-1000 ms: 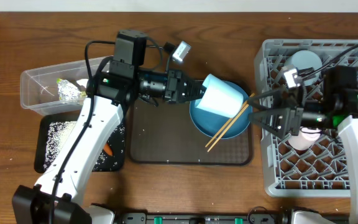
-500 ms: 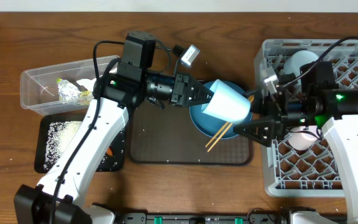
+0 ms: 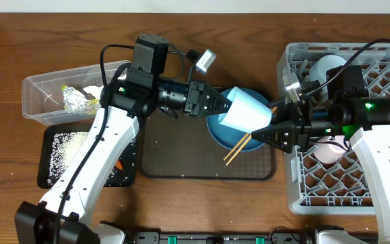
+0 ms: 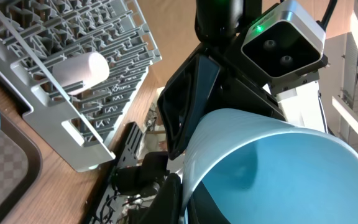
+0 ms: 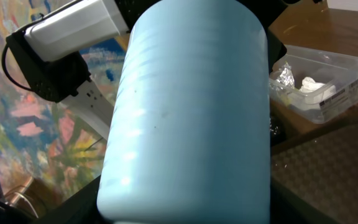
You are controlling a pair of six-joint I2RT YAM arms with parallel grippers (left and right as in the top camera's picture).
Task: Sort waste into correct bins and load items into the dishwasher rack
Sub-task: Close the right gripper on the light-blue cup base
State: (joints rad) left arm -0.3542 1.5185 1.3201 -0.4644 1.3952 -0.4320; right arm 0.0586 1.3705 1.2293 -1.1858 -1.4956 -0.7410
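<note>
The light blue cup (image 3: 247,112) hangs on its side above the blue plate (image 3: 230,137), mouth toward my left gripper (image 3: 222,108), which is shut on its rim (image 4: 188,186). My right gripper (image 3: 271,130) reaches in from the rack side. Its fingers (image 5: 73,208) press both flanks of the cup (image 5: 191,112) near its base. Wooden chopsticks (image 3: 244,145) lean across the plate. The grey dishwasher rack (image 3: 303,183) holds a pale bowl (image 3: 330,66) and a pale pink cup (image 3: 327,153).
At the left, the clear tub (image 3: 39,85) holds foil (image 3: 78,100), tissue and a wrapper. The black tray (image 3: 49,177) below it holds rice and a carrot (image 3: 117,163). The brown serving tray (image 3: 181,159) lies under the plate.
The left arm held the cup nearly still over the plate. The right gripper came in from the rack, and its jaws narrowed onto the cup's base end.
</note>
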